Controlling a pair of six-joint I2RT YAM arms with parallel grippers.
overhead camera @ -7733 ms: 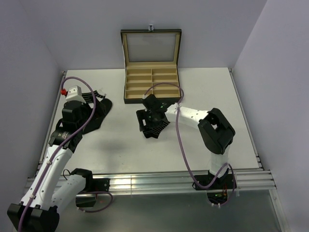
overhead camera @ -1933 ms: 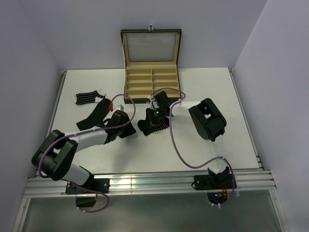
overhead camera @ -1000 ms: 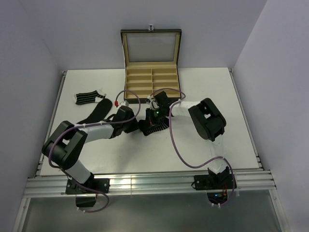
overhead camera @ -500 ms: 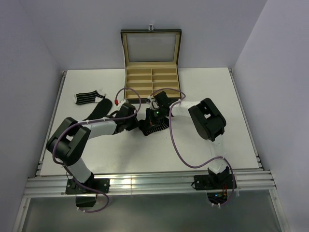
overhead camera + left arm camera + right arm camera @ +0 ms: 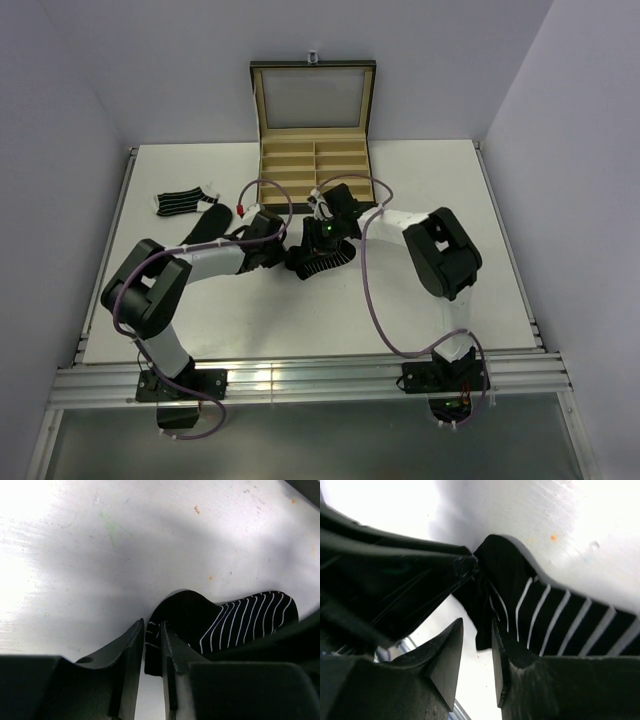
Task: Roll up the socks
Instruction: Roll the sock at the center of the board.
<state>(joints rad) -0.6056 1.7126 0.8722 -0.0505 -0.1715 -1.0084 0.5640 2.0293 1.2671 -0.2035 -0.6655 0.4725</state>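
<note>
Left gripper clenched on striped sock edge. Right gripper jaws parted, same edge loose between them. Sock mid-table, near box front. Box lid up, tan compartments showing. Other striped sock and black sock lie left on table.

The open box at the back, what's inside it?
Only bare tan compartments show in the open box; the right arm's cable covers part of its nearest row.

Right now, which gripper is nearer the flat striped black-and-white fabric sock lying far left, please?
Left. The left gripper is right of that sock; the right gripper lies farther right.
</note>
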